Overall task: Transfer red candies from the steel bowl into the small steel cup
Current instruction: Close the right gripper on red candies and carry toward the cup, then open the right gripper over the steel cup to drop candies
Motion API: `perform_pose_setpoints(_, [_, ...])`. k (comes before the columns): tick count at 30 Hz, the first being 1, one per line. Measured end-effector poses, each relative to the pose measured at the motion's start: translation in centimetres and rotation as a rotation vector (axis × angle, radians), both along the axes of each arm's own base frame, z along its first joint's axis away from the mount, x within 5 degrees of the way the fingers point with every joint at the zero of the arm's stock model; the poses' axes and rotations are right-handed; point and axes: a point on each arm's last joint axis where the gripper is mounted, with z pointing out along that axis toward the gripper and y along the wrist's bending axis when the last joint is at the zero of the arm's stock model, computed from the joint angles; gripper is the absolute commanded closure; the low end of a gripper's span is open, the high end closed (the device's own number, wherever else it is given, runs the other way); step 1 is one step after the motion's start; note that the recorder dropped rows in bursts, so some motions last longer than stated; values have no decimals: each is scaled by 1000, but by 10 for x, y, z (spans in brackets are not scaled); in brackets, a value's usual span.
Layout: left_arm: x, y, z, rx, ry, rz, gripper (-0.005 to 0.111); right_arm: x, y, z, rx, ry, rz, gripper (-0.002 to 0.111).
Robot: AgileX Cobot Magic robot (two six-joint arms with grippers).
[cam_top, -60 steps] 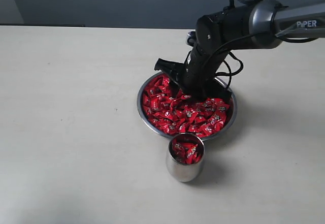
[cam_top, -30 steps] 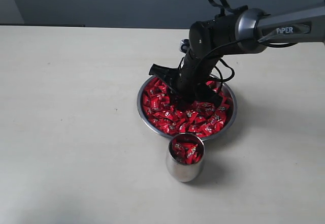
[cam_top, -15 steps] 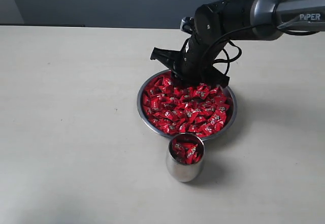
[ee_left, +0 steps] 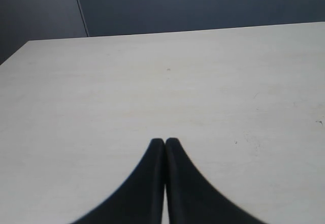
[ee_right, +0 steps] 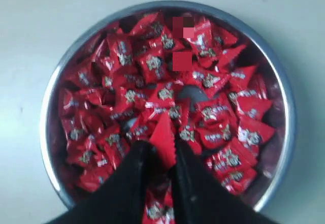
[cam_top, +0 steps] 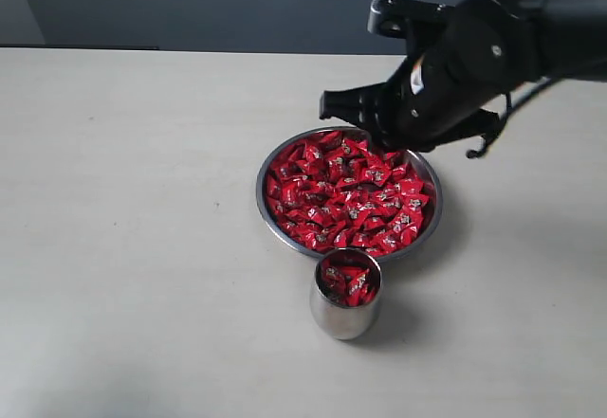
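red candies [cam_top: 346, 200]: heaped in the bowl at mid-table, some already in the cup.
left gripper [ee_left: 164, 144]: jaws together, empty, over bare table [ee_left: 152, 71].
bowl [cam_top: 261, 195]: wide, well filled.
cup [cam_top: 343, 321]: just beside the bowl's camera-side rim; narrow mouth, nearly full.
right gripper [ee_right: 162, 150]: above the bowl's far side, jaws clamped on one red candy [ee_right: 163, 130].
handling note: centre over the cup's mouth and go low before letting go; a high drop would likely bounce off the pile.
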Motion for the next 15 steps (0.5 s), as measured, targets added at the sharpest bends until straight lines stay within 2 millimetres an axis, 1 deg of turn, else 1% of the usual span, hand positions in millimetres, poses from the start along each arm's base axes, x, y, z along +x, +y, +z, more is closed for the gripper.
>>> perform_pose_setpoints(4, [0,0,0,0,0,0,106,-38,-18,13,-30,-55,82,109])
perform_pose_setpoints(7, [0,0,0,0,0,0,106,-58,-27,25,-72,-70,156,109])
perform_pose_setpoints(10, [0,0,0,0,0,0,106,-69,-27,29,-74,-34,233,109])
perform_pose_setpoints(12, [0,0,0,0,0,0,106,-73,-25,28,-61,2,295,109])
perform_pose_setpoints(15, [0,0,0,0,0,0,106,-77,-17,21,-35,54,387,109])
